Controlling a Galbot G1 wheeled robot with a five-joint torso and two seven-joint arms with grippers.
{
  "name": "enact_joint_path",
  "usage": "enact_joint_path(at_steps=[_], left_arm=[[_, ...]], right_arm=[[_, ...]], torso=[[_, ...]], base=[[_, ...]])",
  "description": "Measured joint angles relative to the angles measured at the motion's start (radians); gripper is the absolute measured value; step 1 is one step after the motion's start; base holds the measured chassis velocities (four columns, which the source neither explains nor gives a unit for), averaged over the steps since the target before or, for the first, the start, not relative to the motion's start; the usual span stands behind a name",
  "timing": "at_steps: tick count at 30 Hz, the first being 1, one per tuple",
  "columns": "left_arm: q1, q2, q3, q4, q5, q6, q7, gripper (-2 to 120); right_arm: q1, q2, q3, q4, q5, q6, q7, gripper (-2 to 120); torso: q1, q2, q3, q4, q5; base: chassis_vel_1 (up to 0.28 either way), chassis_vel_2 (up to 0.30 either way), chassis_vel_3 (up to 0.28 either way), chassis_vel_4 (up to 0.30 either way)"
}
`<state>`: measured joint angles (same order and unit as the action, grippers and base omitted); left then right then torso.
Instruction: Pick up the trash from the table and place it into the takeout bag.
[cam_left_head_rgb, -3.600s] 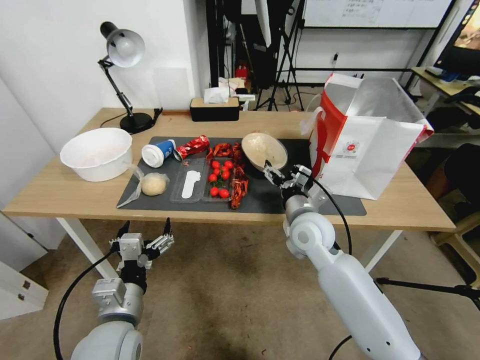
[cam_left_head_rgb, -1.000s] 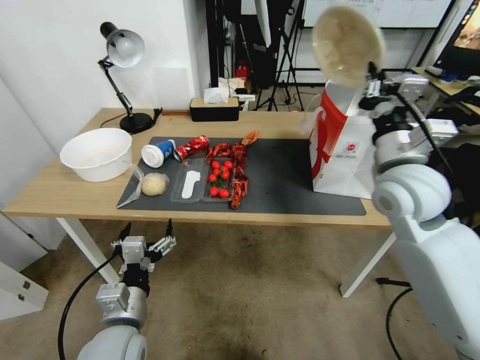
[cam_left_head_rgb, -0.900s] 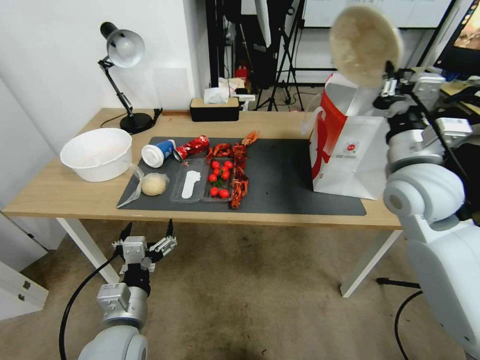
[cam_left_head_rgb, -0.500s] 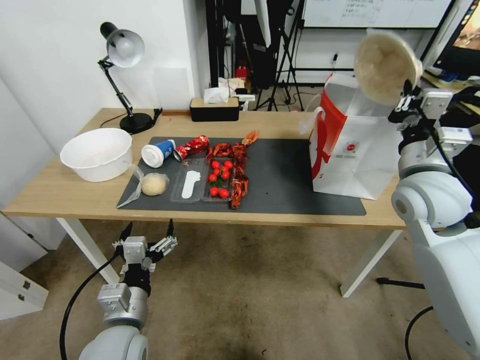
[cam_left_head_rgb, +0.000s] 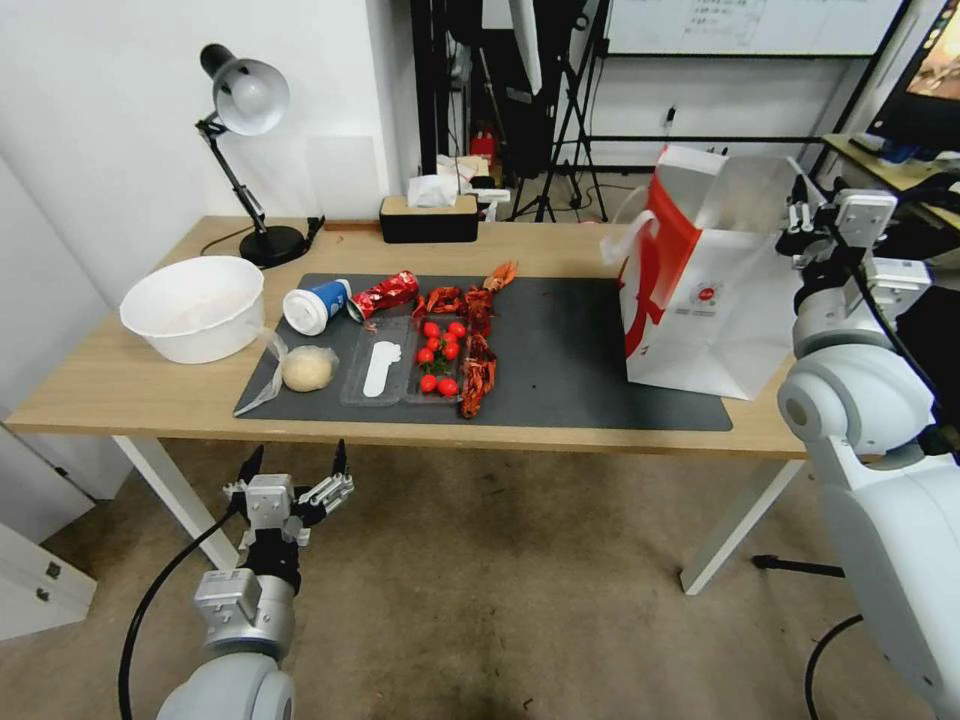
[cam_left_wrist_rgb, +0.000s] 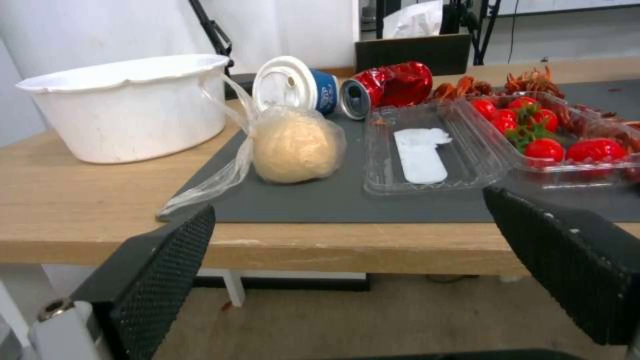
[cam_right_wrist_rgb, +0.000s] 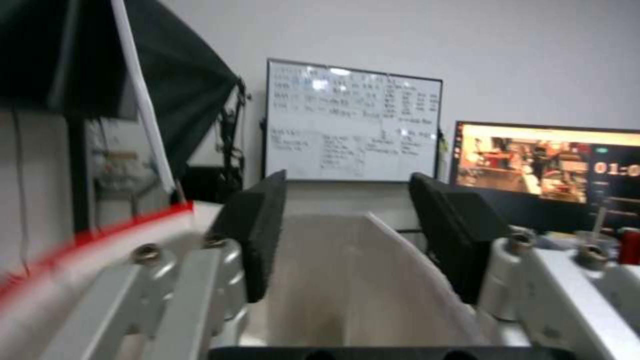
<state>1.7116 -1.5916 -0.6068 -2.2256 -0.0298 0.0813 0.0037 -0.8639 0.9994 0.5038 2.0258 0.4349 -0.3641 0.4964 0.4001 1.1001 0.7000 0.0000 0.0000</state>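
Note:
The takeout bag (cam_left_head_rgb: 715, 300) stands open at the right end of the table (cam_left_head_rgb: 130, 385). My right gripper (cam_left_head_rgb: 815, 215) hovers at the bag's upper right rim, open, with nothing between its fingers (cam_right_wrist_rgb: 260, 235). Trash lies on the dark mat (cam_left_head_rgb: 570, 360): a blue-and-white cup (cam_left_head_rgb: 315, 303) on its side, a crushed red can (cam_left_head_rgb: 385, 293), a clear bag with a dough ball (cam_left_head_rgb: 305, 368), a clear tray of tomatoes (cam_left_head_rgb: 438, 360) and red crayfish shells (cam_left_head_rgb: 478, 350). My left gripper (cam_left_head_rgb: 290, 475) hangs open just in front of the table's front edge, facing the dough bag (cam_left_wrist_rgb: 293, 145).
A large white bowl (cam_left_head_rgb: 195, 305) sits at the table's left end. A desk lamp (cam_left_head_rgb: 245, 100) and a black tissue box (cam_left_head_rgb: 430, 215) stand along the back edge. Tripods and a desk with a monitor crowd the room behind and to the right.
The right gripper carried the beige bowl over the bag, came down to its rim and let go; the bowl is gone from view. The left arm stayed still.

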Motion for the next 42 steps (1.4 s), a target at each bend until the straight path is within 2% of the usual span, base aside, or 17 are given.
enact_joint_path(at_steps=[2,3,6,7,8,9,10,12,13,14,16,19,23,30,32,42], left_arm=[[0.000,0.000,0.001,0.001,0.000,0.000,0.000,100],[0.000,0.000,0.001,0.001,0.000,0.000,0.000,100],[-0.001,0.000,-0.001,0.001,0.000,0.000,0.000,100],[-0.001,0.000,-0.001,0.001,0.000,0.000,0.000,100],[-0.002,0.000,-0.002,0.001,0.000,0.000,0.000,100],[-0.002,0.000,-0.002,0.002,0.000,0.000,0.000,100],[-0.002,0.000,-0.002,0.002,0.000,0.000,0.000,100],[-0.004,0.000,-0.002,0.005,0.000,0.000,0.000,100],[-0.004,0.000,-0.002,0.005,0.000,0.000,0.000,100],[-0.005,0.000,-0.002,0.006,0.000,0.000,0.000,100],[-0.005,0.003,-0.003,0.007,-0.002,0.000,0.000,100],[-0.006,0.005,-0.004,0.008,-0.003,0.000,0.000,100],[-0.009,0.005,-0.004,0.010,-0.007,0.000,0.000,100],[-0.016,0.008,-0.005,0.018,-0.010,0.000,-0.001,100],[-0.017,0.009,-0.005,0.021,-0.011,-0.001,-0.001,100],[-0.021,0.011,-0.006,0.028,-0.014,-0.002,-0.001,100]], right_arm=[[0.019,-0.001,0.002,-0.002,0.042,0.030,0.001,65],[0.019,-0.001,0.002,-0.002,0.042,0.030,0.001,65],[0.050,-0.011,0.002,0.038,0.220,0.124,-0.041,78],[0.050,-0.011,0.002,0.038,0.220,0.124,-0.041,78],[0.053,-0.015,0.002,0.050,0.280,0.144,-0.057,83],[0.051,-0.022,0.002,0.068,0.349,0.191,-0.106,89],[0.051,-0.022,0.002,0.068,0.349,0.191,-0.106,89],[0.013,-0.027,-0.008,0.095,0.381,0.261,-0.207,97],[0.013,-0.027,-0.008,0.095,0.381,0.261,-0.207,97],[-0.018,-0.028,-0.016,0.113,0.382,0.285,-0.250,100],[-0.077,-0.032,-0.031,0.137,0.361,0.333,-0.332,100],[-0.136,-0.041,-0.047,0.160,0.322,0.360,-0.378,100],[-0.235,-0.059,-0.067,0.199,0.257,0.368,-0.387,100],[-0.369,-0.064,-0.080,0.222,0.126,0.394,-0.323,100],[-0.422,-0.053,-0.088,0.219,0.059,0.432,-0.289,100],[-0.614,0.008,-0.107,0.202,-0.070,0.517,-0.212,100]], torso=[[0.000,0.000,0.000,-0.0001,0.0000],[0.000,0.000,0.000,-0.0001,0.0000],[0.000,0.000,0.000,0.0001,-0.0001],[0.000,0.000,0.000,0.0001,-0.0001],[0.000,0.000,0.000,0.0001,-0.0001],[0.000,0.000,0.000,0.0001,-0.0002],[0.000,0.000,0.000,0.0001,-0.0002],[0.000,0.000,0.000,0.0000,-0.0001],[0.000,0.000,0.000,0.0000,-0.0001],[0.000,0.000,0.000,0.0000,-0.0001],[0.000,0.000,0.000,0.0000,-0.0001],[0.000,0.000,0.000,0.0001,0.0000],[0.000,0.000,0.000,-0.0002,0.0000],[0.000,0.000,0.000,0.0000,-0.0002],[0.000,0.000,0.000,0.0001,0.0001],[0.000,0.000,0.000,0.0000,0.0000]], base=[[0.000,0.000,0.000,0.000],[0.000,0.000,0.000,0.000],[0.000,0.000,0.000,0.000],[0.000,0.000,0.000,0.000],[0.000,0.000,0.000,0.000],[0.000,0.000,0.000,0.000],[0.000,0.000,0.000,0.000],[0.000,0.000,0.000,0.000],[0.000,0.000,0.000,0.000],[0.000,0.000,0.000,0.000],[0.000,0.000,0.000,0.000],[0.000,0.000,0.000,0.000],[0.000,0.000,0.000,0.000],[0.000,0.000,0.000,0.000],[0.000,0.000,0.000,0.000],[0.000,0.000,0.000,0.000]])
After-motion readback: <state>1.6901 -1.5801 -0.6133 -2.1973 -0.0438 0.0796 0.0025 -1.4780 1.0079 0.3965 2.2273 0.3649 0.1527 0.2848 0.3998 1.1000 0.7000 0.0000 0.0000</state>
